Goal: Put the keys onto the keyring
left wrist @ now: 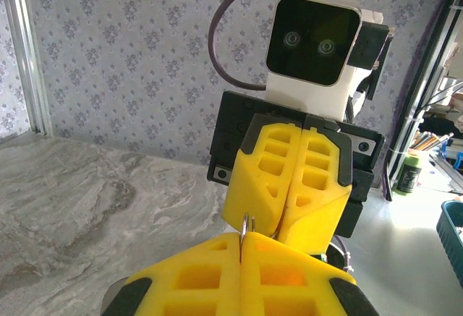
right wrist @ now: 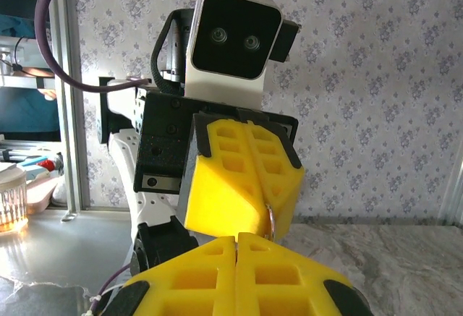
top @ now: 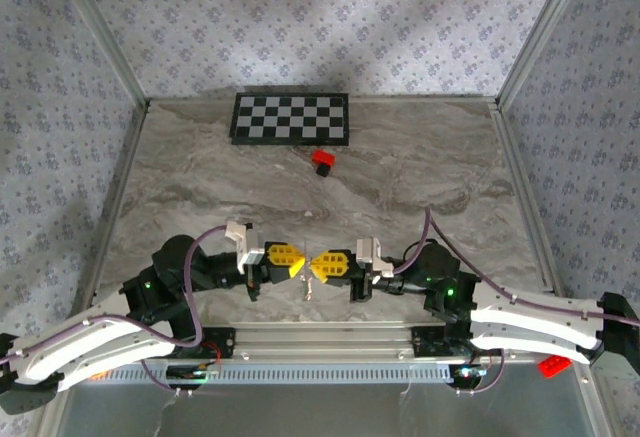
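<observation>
Both arms meet at the 6 o'clock edge of the table (top: 420,187), tip against tip. The left gripper (top: 298,262) is fully closed, and in its wrist view a thin piece of silver wire, which I take for the keyring (left wrist: 246,223), stands up from the seam between its yellow fingers. The right gripper (top: 318,265) is also fully closed. I cannot tell if it has something between its pads. In the top view a small pale thing hangs at 6 o'clock just under the two tips. It is probably the key (top: 311,285), but it is too small to be sure. The red block (top: 322,160) and the checkerboard (top: 290,118) lie at 12 o'clock, well apart from the work.

The step in hand seems to be the threading. To do it well, the left gripper should hold the ring firm and not turn it, and the right one should bring the hole of the key onto the free end of the wire with slow, small movements. A sideways push can twist the thin wire out of the grip. Neither gripper should open before the key sits on the ring.
</observation>
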Available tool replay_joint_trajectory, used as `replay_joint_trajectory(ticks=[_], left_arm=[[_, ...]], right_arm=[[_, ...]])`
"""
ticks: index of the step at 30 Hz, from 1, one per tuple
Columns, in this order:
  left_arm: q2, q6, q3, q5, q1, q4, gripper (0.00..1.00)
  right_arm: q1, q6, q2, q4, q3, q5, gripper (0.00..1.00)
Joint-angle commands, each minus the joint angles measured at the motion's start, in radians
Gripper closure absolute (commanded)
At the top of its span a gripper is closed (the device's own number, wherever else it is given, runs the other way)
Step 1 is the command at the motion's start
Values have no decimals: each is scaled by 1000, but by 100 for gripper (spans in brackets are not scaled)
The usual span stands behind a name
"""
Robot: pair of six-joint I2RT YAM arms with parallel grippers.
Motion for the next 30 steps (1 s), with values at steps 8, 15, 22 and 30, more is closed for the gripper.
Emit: replay_joint_trajectory(ticks=[8, 15, 22, 30], left_arm=[[-7, -22, 46, -47, 1, 96, 100], [-6, -25, 24, -54, 2, 140, 100], [-6, -25, 9, -56, 1, 164, 100], [-20, -15, -29, -28, 2, 208, 100]], right_arm=[[18, -7, -43, -3, -4, -3, 100], [18, -3, -52, 0, -15, 10, 89], [18, 11, -61, 1, -18, 31, 69], [14, 67, -184, -87, -11, 129, 58]])
